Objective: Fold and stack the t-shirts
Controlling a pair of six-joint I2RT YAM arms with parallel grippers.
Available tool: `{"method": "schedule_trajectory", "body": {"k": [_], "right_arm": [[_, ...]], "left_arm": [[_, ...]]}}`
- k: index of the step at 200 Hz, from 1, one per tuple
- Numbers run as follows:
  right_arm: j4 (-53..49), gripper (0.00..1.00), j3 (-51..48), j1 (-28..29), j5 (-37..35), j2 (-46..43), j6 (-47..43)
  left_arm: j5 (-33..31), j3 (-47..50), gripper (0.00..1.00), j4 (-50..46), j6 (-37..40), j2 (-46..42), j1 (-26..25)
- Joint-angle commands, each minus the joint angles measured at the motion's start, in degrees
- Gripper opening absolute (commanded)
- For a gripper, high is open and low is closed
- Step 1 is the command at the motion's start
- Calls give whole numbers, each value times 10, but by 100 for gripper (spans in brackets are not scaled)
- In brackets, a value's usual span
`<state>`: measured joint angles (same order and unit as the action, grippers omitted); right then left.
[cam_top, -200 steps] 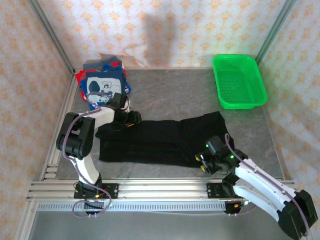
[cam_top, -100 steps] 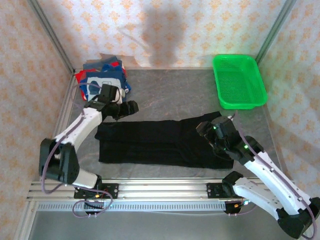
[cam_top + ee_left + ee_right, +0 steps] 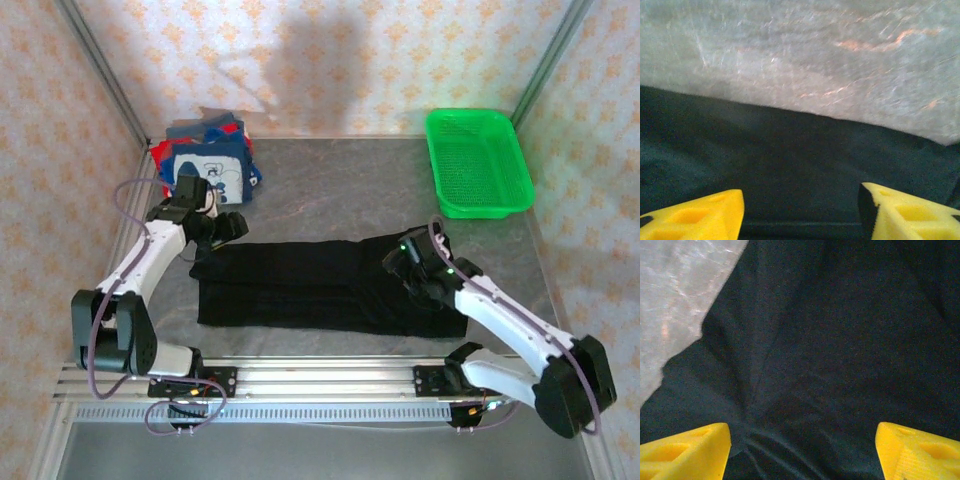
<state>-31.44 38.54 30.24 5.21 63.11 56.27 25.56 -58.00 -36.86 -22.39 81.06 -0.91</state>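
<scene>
Left gripper [image 3: 801,207], right gripper [image 3: 802,447] apparently spread

A large plain black cloth t-shirt [image 3: 310,285] is lying spread left to right across the middle of the flat grey stone-look tabletop [image 3: 340,190]. A pile of red, grey and navy blue cloth t-shirts [image 3: 210,165] is sitting behind it in the far left corner. A bright green rectangular plastic mesh basket [image 3: 476,160] is sitting in the far right corner, well apart from both.

No text, label, brand or number can be read anywhere; the navy blue cloth t-shirt [image 3: 210,178] carries a white cartoon print, too small to show lettering.
</scene>
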Motion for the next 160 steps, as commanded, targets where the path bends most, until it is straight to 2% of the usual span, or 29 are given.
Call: {"method": "schedule_trajectory", "body": {"k": [1, 41, 91, 139, 160], "right_arm": [[28, 75, 21, -6, 4, 71, -10], [18, 68, 77, -12, -14, 231, 9], [-29, 67, 240, -13, -70, 420, -1], [-86, 67, 467, -23, -107, 584, -14], [-134, 68, 598, -26, -127, 669, -34]], "left_arm": [[-23, 24, 59, -4, 12, 31, 12], [-88, 49, 48, 13, 11, 96, 18], [-81, 70, 41, 5, -21, 173, 77], [-53, 136, 41, -3, -62, 115, 80], [-9, 172, 42, 7, -88, 93, 79]]}}
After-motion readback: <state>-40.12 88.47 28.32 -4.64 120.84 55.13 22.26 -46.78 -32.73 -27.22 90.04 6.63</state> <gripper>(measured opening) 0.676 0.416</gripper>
